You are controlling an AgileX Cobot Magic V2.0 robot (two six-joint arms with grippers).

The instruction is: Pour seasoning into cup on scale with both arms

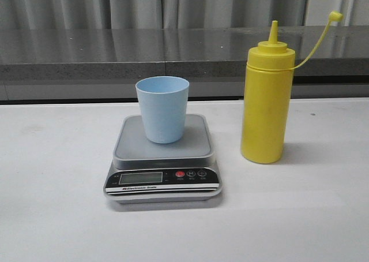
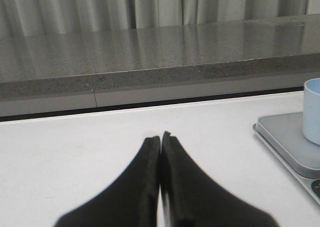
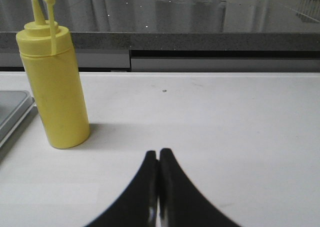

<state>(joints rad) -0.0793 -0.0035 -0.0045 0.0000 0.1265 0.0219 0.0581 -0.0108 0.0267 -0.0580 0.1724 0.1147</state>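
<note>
I see the cup (image 1: 162,108) upright on the scale (image 1: 163,158) and the bottle (image 1: 267,103) standing on the tabletop (image 1: 300,216) just right of it, cap off its nozzle. Both sets of jaws are clenched on nothing, left gripper (image 2: 160,137) and right gripper (image 3: 158,153) well above the tabletop. I can't see into the cup, so this fits either before pouring or after the bottle is back down.
</note>
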